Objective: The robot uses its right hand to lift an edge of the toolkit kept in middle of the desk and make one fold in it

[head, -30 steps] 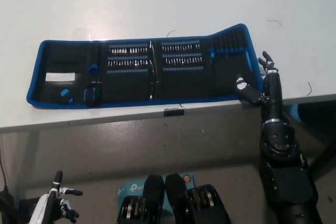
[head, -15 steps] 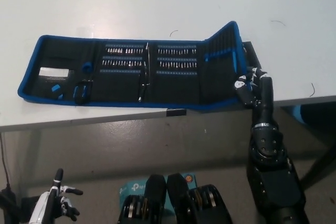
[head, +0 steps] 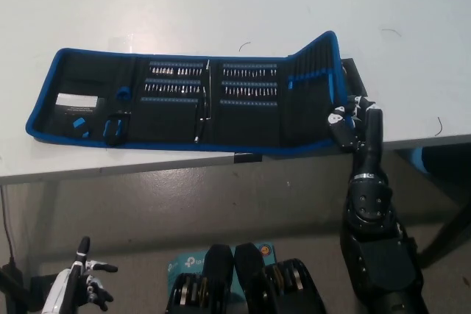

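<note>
Open toolkit spread flat along the front edge of the white counter, long axis running left to right. Rightmost panel tilted up off the surface. Black right hand at the kit's right end near the front edge, fingers curled against the raised panel's lower corner; a firm pinch cannot be confirmed. Fold direction: leftward from there. White left hand hanging low at lower left, fingers spread, well apart.
</note>
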